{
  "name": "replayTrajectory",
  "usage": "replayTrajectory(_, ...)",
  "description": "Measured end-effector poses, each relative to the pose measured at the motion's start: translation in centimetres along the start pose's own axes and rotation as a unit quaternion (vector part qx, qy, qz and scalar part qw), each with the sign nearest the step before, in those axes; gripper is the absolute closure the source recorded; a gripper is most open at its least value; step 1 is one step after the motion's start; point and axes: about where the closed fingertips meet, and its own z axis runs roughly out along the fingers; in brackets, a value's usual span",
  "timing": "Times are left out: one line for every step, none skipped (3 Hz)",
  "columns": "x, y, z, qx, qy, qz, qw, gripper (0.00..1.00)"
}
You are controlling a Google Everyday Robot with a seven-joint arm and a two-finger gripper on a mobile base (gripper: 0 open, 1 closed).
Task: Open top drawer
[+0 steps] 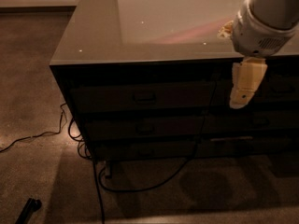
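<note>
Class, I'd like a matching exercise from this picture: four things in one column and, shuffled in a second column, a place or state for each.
Things:
1. top drawer
2. gripper
3. black cable
4. cabinet top

Places or states:
A. trails across the floor
B. shut, just beneath the cabinet top
C. glossy, reflecting light
D. hangs in front of the cabinet, to the right of the drawer's handle

Pairs: 1-B, 2-D, 3-A, 4-C

Dim amber light, cabinet top (140,27) glare, pale hand (239,101) right of shadowed top drawer (117,97)
</note>
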Motion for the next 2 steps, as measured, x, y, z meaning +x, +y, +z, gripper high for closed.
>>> replayTrajectory(-1.2,-2.6,3.2,-0.005,0.0,-0.023,0.9997,0.0)
replayTrajectory(-3.2,-4.0,8.6,-0.036,0.003,-0.053,0.9979,0.0)
